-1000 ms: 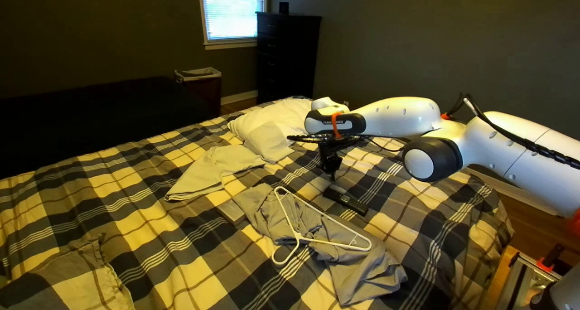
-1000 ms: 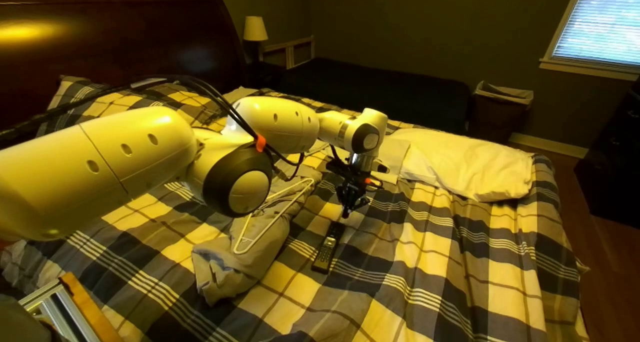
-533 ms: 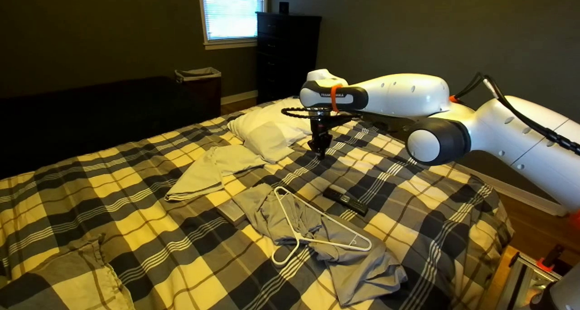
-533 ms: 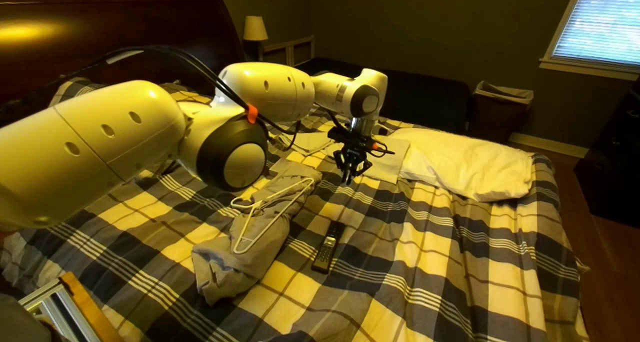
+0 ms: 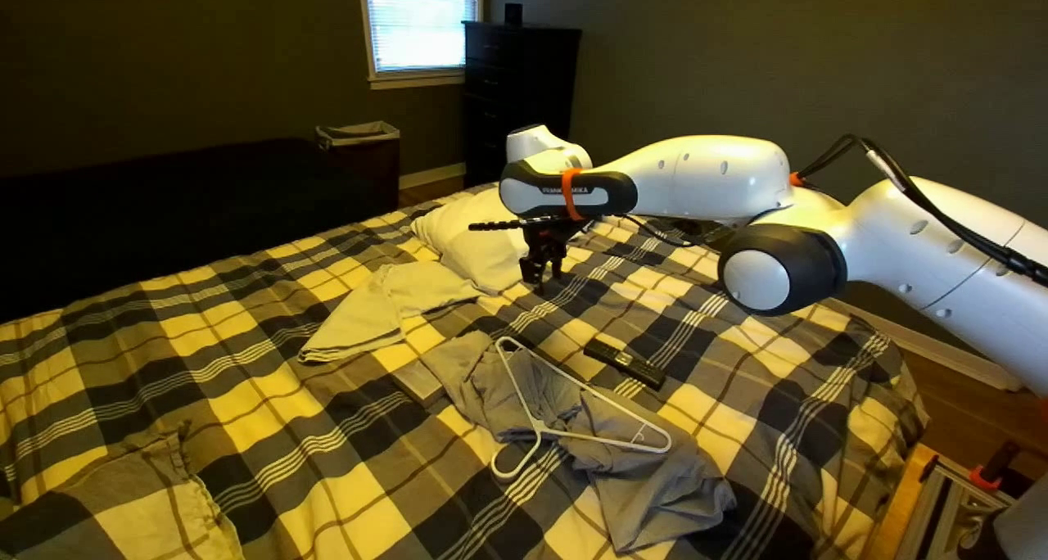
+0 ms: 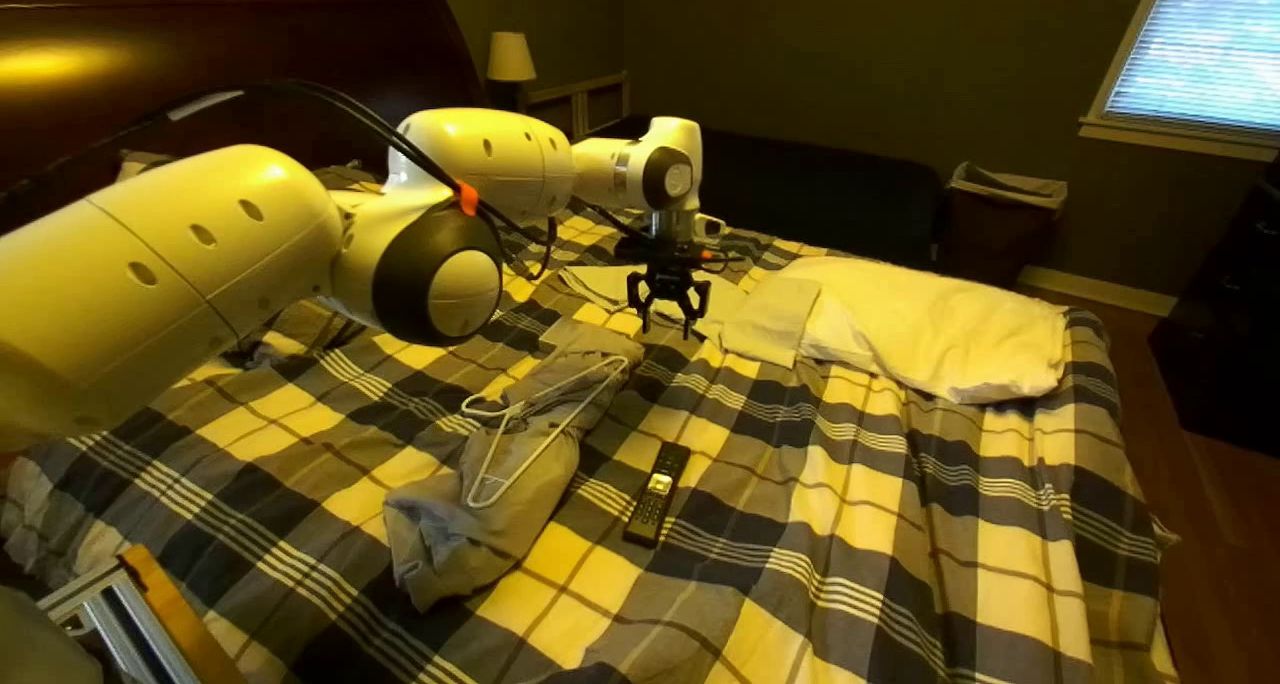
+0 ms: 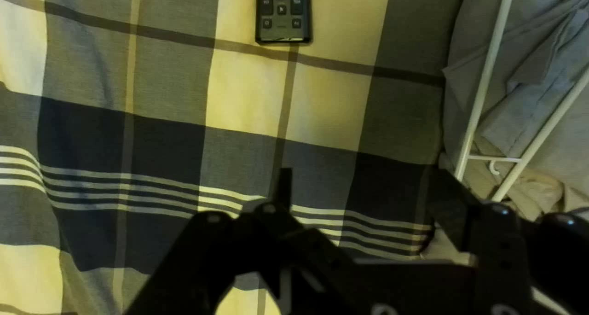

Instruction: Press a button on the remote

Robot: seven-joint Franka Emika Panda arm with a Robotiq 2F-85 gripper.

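Note:
The remote point(image 5: 625, 364) is a slim black bar lying flat on the plaid bedspread, seen whole in both exterior views, with its lit-looking middle part and keypad visible point(image 6: 655, 499). In the wrist view only one end of the remote point(image 7: 283, 15) shows at the top edge, its buttons facing up; the rest is cut off. My gripper point(image 6: 667, 331) hangs above the bed, apart from the remote and beyond its far end in that exterior view. Its two fingers stand spread, with only bedspread visible between them in the wrist view, where the gripper point(image 7: 361, 186) looks dark.
A white hanger point(image 5: 539, 426) lies on crumpled grey cloth point(image 5: 671, 494) beside the remote. Behind the gripper are a white pillow point(image 6: 930, 329) and a pale folded cloth point(image 5: 360, 314). A flat grey object point(image 5: 419, 382) pokes out near the grey cloth.
The gripper was shut close above one end of the remote. It has risen, moved away from the remote, and its fingers have spread apart. The remote lies where it was.

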